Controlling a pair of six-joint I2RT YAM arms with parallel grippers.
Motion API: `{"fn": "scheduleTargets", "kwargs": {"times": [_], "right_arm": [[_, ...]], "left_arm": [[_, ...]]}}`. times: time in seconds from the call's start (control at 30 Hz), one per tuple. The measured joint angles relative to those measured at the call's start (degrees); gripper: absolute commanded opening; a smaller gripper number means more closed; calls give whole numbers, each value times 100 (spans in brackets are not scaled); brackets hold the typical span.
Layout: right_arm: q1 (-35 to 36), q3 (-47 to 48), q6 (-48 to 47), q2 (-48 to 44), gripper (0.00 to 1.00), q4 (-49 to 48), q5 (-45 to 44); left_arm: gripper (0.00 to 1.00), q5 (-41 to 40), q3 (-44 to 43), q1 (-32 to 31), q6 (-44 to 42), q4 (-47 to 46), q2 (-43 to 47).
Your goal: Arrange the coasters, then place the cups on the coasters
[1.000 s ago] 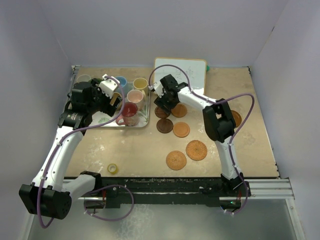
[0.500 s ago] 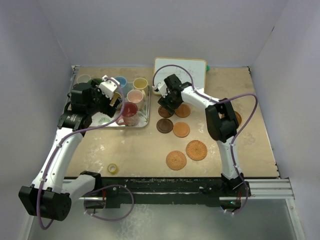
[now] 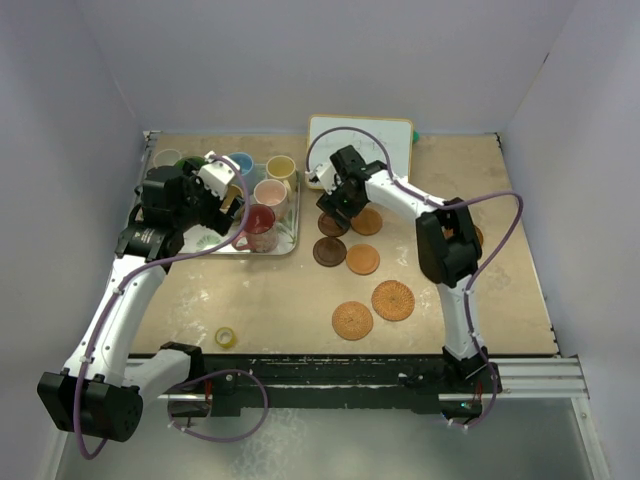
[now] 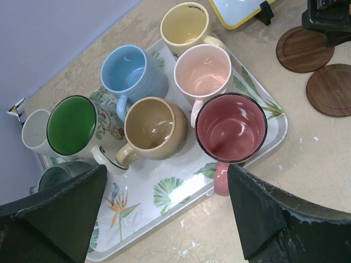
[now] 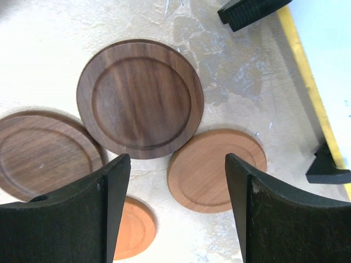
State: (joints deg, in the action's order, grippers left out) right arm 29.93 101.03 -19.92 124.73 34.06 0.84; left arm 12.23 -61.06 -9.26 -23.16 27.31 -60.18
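Since a second ago the right arm (image 3: 445, 245) has swung its elbow toward 3 o'clock and drawn its wrist a little toward 12 o'clock, uncovering more of the coaster cluster. The left arm (image 3: 120, 300) has not shifted.

The right jaws stand partly open and hold nothing. They hover over a dark walnut round wooden coaster (image 5: 140, 101). At its 3 o'clock lies a light brown smooth wooden coaster (image 5: 216, 170), edge to edge with it. A second dark brown wooden coaster (image 5: 44, 153) meets it at 6 o'clock. An orange-brown disc (image 5: 134, 227) at 5 o'clock is half hidden by a finger. Well apart, at 6 o'clock of this cluster, lie two woven orange rattan coasters (image 3: 352, 320) (image 3: 393, 299).

The left jaws are spread wide and empty above a leaf-patterned rectangular tray (image 4: 164, 203) at 10 o'clock on the counter (image 3: 500, 200). In the tray stand a red mug (image 4: 230, 131), a tan mug (image 4: 153, 126), a pink mug (image 4: 203, 74), a light blue mug (image 4: 131, 71), a yellow mug (image 4: 185, 24) and a green-lined mug (image 4: 71, 126). A white mug (image 4: 35, 131) and a grey mug (image 4: 60, 172) sit at its 9 o'clock end, but I cannot tell whether they are inside the rim.

A yellow-edged whiteboard (image 3: 365, 140) stands at 12 o'clock, and a small yellow tape roll (image 3: 226, 337) lies at 7 o'clock.
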Motion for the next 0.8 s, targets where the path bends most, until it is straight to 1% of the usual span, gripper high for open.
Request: {"fn": "scheduleTargets", "kwargs": {"times": [0.2,0.37,0.63,0.8], "right_arm": [[37,-105,-9,-492,73,20,221],[225,-540,-9,-841,73,-35,317],[809,-1185,-15,-850,73,-52,262],[951,-1355,-26,-846,72,-131,120]], "left_arm": [[88,0,2,2,2,0,0],[88,-13,15,15,4,-15,13],[88,-33,120,15,7,-85,151],[88,-33,133,15,7,-98,181]]}}
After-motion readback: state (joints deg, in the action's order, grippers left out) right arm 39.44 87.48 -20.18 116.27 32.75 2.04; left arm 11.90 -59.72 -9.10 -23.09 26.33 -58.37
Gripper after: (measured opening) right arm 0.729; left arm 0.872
